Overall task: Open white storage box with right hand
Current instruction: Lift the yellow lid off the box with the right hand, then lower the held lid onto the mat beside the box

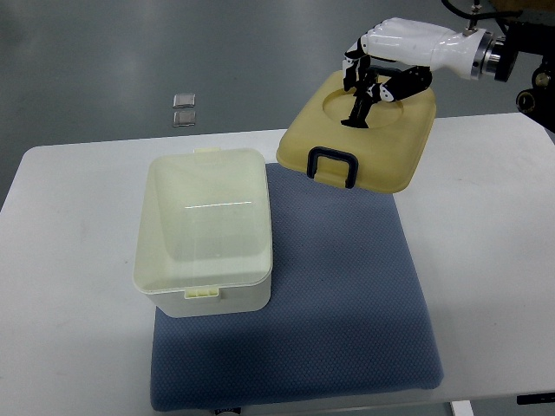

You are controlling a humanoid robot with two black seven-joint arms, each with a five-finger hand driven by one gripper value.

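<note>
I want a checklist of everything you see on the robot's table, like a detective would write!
Surface: white table with a blue-grey mat lying on it.
Job's things: white storage box on the mat's left part, open, nothing seen inside; its yellowish lid, with a dark handle, is off the box and held tilted at the mat's far right.
Clutter: nothing seen on the table.
Grippers: right hand has fingers on the lid's top; left hand not in view.
Cables: a black one loops above the right arm's wrist.
Surroundings: grey floor with two small square plates.
</note>
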